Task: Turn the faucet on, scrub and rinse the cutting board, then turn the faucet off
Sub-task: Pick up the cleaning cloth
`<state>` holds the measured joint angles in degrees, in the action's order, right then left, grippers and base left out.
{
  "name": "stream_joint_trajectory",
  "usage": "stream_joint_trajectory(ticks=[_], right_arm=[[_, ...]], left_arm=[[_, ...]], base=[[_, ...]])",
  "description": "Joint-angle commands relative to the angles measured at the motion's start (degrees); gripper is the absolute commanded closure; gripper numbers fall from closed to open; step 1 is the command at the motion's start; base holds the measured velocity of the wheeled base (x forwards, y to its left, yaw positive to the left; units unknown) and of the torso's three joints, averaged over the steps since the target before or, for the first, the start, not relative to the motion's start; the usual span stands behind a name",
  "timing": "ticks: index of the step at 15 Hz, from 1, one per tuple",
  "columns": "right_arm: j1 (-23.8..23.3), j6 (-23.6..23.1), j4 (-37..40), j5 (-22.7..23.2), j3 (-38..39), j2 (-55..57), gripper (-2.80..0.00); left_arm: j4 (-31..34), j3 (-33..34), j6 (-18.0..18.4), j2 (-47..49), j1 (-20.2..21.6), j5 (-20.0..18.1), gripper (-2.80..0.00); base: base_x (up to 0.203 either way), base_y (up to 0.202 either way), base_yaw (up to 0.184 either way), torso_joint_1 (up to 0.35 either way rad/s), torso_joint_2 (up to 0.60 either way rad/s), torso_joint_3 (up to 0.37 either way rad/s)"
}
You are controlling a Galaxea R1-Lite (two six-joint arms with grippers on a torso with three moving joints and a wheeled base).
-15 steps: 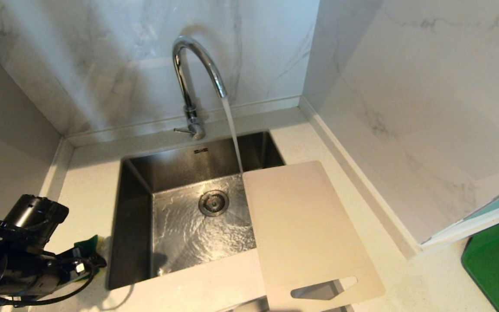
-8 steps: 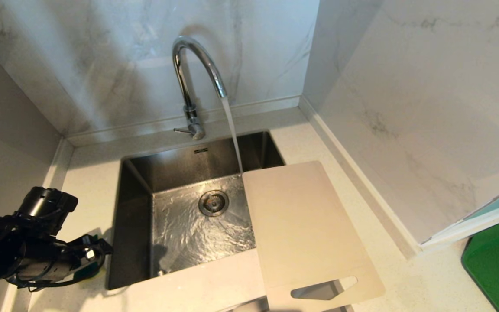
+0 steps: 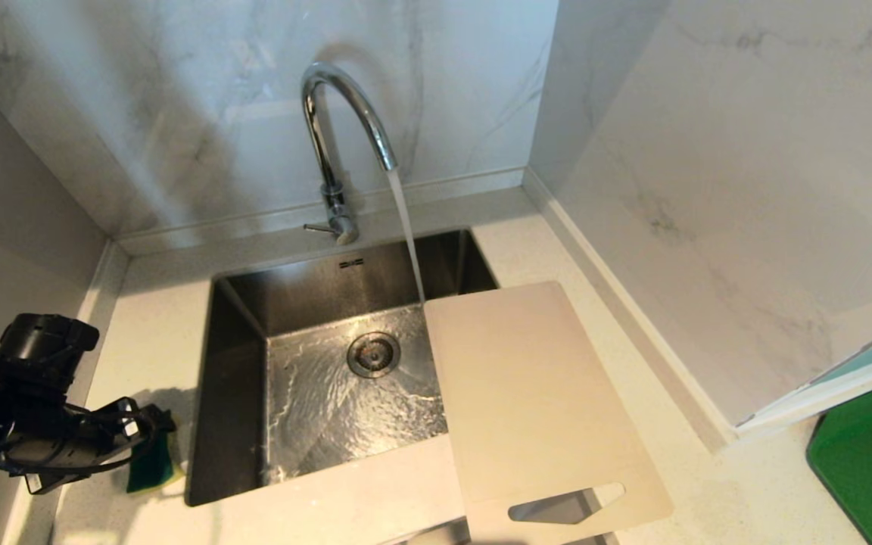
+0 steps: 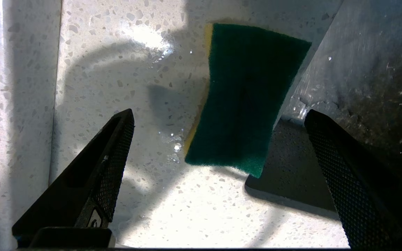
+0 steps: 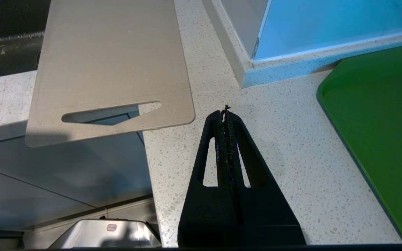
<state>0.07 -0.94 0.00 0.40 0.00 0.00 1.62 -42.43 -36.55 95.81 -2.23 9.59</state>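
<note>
Large thin off-white plastic cutting board (image 3: 534, 393), lower centre of head view, overhangs steel sink (image 3: 239, 363): light, stiff, slippery wet; grip your handle-slot end. Left gripper (image 4: 218, 164) spread wide over green sponge (image 4: 246, 94), empty; right gripper (image 5: 226, 115) closed, empty.

Faucet (image 3: 330, 129) seen as shiny metal. Cutting board (image 3: 534, 393) seen as smooth matt plastic. Sponge (image 4: 246, 97) seen as rough, fuzzy.

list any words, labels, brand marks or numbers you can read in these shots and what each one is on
No text can be read in any view.
Sink: a small dark mark on the back wall under the faucet, too small to read.
Metal thing at the bottom edge of the right wrist view: a small red-rimmed sticker, too blurred to read.
Cutting board, sponge: no markings show.
</note>
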Motion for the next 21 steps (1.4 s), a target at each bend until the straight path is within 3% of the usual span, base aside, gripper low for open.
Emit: stream_joint_trajectory(ticks=[1, 12, 13, 14, 21], right_arm=[[0.0, 0.0, 0.0, 0.0, 0.0, 0.0, 0.00], [0.0, 0.0, 0.0, 0.0, 0.0, 0.0, 0.00], [0.0, 0.0, 0.0, 0.0, 0.0, 0.0, 0.00], [0.0, 0.0, 0.0, 0.0, 0.0, 0.0, 0.00], [0.0, 0.0, 0.0, 0.0, 0.0, 0.0, 0.00]], left_arm=[[0.0, -0.2, -0.2, 1.1, 0.5, -0.1, -2.80], [-3.0, -0.3, -0.2, 5.7, 0.6, -0.1, -2.80], [-2.9, -0.2, -0.2, 5.6, 0.5, -0.1, -1.49], [-3.0, -0.2, -0.2, 5.6, 0.6, -0.1, 0.00], [-3.0, -0.2, -0.4, 5.6, 0.7, -0.2, 0.00]], base=[[0.000, 0.000, 0.000, 0.000, 0.00, 0.000], [0.000, 0.000, 0.000, 0.000, 0.00, 0.000], [0.000, 0.000, 0.000, 0.000, 0.00, 0.000], [0.000, 0.000, 0.000, 0.000, 0.00, 0.000], [0.000, 0.000, 0.000, 0.000, 0.00, 0.000]])
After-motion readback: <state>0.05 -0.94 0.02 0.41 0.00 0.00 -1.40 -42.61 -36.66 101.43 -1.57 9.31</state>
